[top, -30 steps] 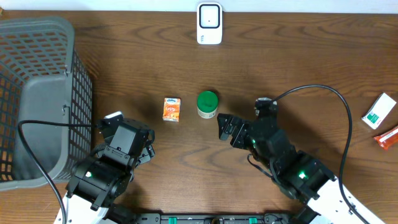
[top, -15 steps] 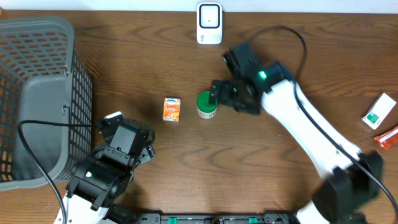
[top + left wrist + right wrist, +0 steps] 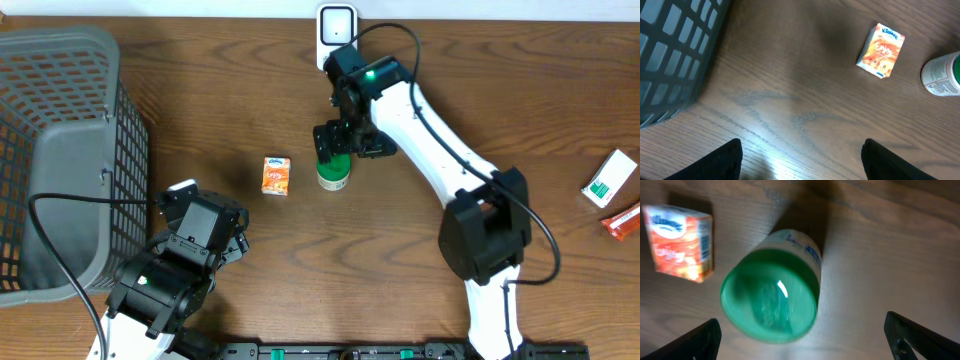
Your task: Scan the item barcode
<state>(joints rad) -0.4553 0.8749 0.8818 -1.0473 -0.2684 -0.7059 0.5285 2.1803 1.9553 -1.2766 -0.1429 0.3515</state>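
A small jar with a green lid [image 3: 333, 172] stands upright at mid-table. My right gripper [image 3: 348, 146] hovers just above and behind it. In the right wrist view the green lid [image 3: 769, 296] fills the space ahead of my right gripper [image 3: 802, 340], whose jaws stand wide open, touching nothing. An orange Kleenex tissue pack [image 3: 277, 175] [image 3: 680, 242] lies left of the jar. The white scanner [image 3: 337, 38] stands at the far edge. My left gripper [image 3: 238, 235] [image 3: 802, 160] rests open and empty near the front left, with the pack [image 3: 881, 51] and jar [image 3: 942, 74] far ahead of it.
A grey mesh basket [image 3: 60, 150] [image 3: 675, 45] takes up the left side, close to my left arm. At the right edge lie a white-and-green box [image 3: 610, 178] and a red item [image 3: 622, 220]. The right arm's black cable loops over the table.
My right arm has swung from the front right of the table out over the middle and now hangs by the green-lidded jar. My left arm has not moved.
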